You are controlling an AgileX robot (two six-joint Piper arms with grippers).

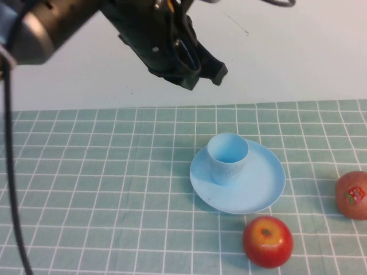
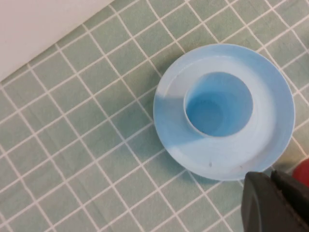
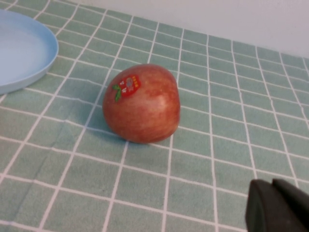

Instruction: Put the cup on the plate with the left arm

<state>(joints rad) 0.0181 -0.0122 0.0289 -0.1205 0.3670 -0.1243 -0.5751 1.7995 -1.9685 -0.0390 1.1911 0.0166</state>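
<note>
The light-blue cup [image 1: 227,158] stands upright on the light-blue plate [image 1: 258,183], on the plate's left part. My left gripper [image 1: 205,75] hangs high above the table, behind and left of the cup, shut and empty. In the left wrist view I look down into the cup [image 2: 218,104] on the plate [image 2: 174,121], with the gripper's own tips [image 2: 273,186] together beside the plate's rim. My right gripper [image 3: 273,193] is shut and empty, low over the cloth near an apple. It does not show in the high view.
A red apple [image 1: 267,240] lies just in front of the plate. A second apple with a sticker [image 1: 352,195] lies at the right edge and shows in the right wrist view [image 3: 142,104]. A green checked cloth [image 1: 103,189] covers the table.
</note>
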